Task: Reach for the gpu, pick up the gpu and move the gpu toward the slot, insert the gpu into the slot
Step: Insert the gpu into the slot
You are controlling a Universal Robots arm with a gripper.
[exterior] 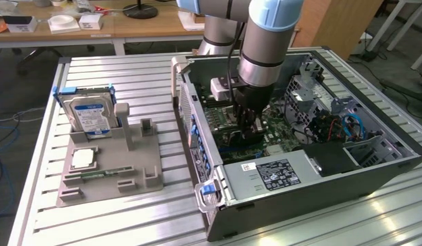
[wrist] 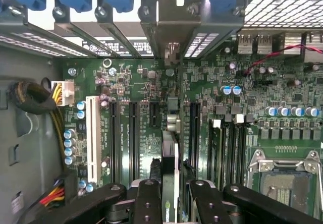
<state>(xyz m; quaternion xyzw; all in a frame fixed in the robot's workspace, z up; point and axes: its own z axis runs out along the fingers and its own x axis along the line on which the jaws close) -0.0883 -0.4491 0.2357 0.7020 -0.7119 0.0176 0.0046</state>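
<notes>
While one gripper (wrist: 169,196) clamps one gpu (wrist: 170,133) edge-on, the card stands over the motherboard (wrist: 242,113). One hard drive (exterior: 90,117) waits outside.

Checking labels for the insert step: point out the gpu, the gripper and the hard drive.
gpu (wrist: 170,148): wrist view, upper edge of the card standing edge-on between the gripper fingers.
gripper (wrist: 169,196): wrist view, midway between the black fingers.
hard drive (exterior: 90,115): exterior view, blue label on its face, upright in the grey holder.

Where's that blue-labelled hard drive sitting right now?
The hard drive stands upright in the grey holder on the exterior view's left, outside the open computer case, with a silver chip lying just before it.
</notes>
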